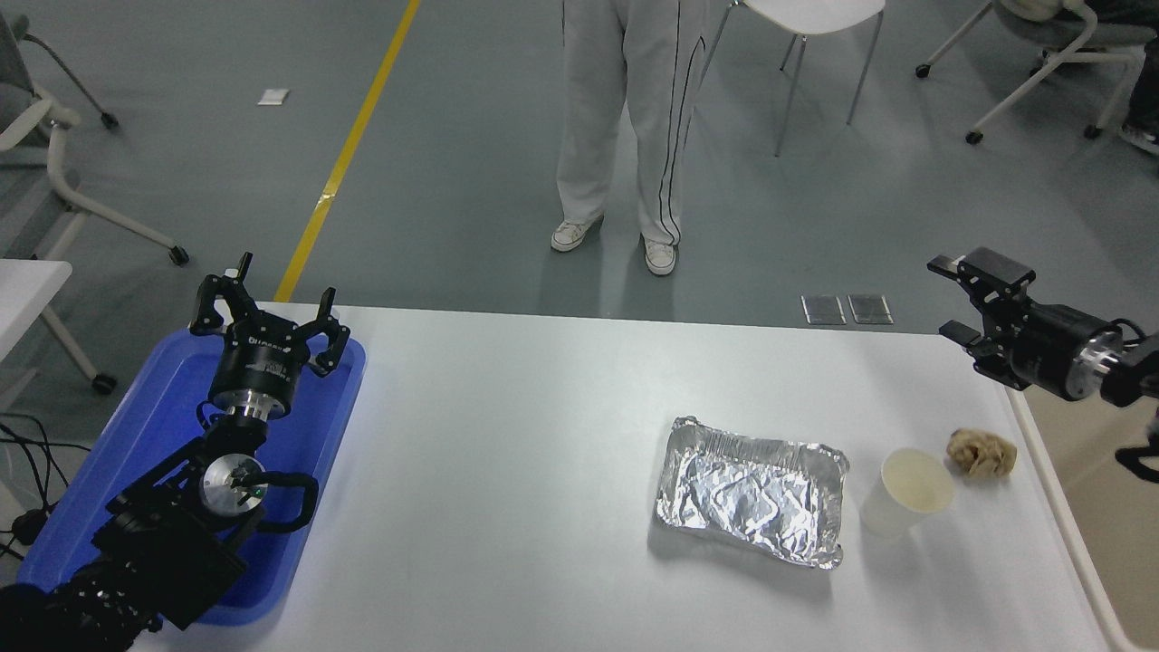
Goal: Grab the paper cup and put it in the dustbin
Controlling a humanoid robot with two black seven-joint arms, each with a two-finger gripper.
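Observation:
The white paper cup (908, 493) stands upright on the table's right part, cream inside showing. It sits between the foil tray and a crumpled tan paper ball. The beige dustbin (1091, 507) lies off the table's right edge, mostly cut off by the picture. My right gripper (953, 299) hangs open and empty over the table's far right corner, well above and behind the cup, pointing left. My left gripper (272, 303) is parked open over the blue tray.
A crinkled silver foil tray (753, 490) lies left of the cup. The tan paper ball (981, 452) rests right of it, near the table edge. A blue plastic tray (136, 426) lies at the left. A person (625, 127) stands beyond the far edge, with chairs behind.

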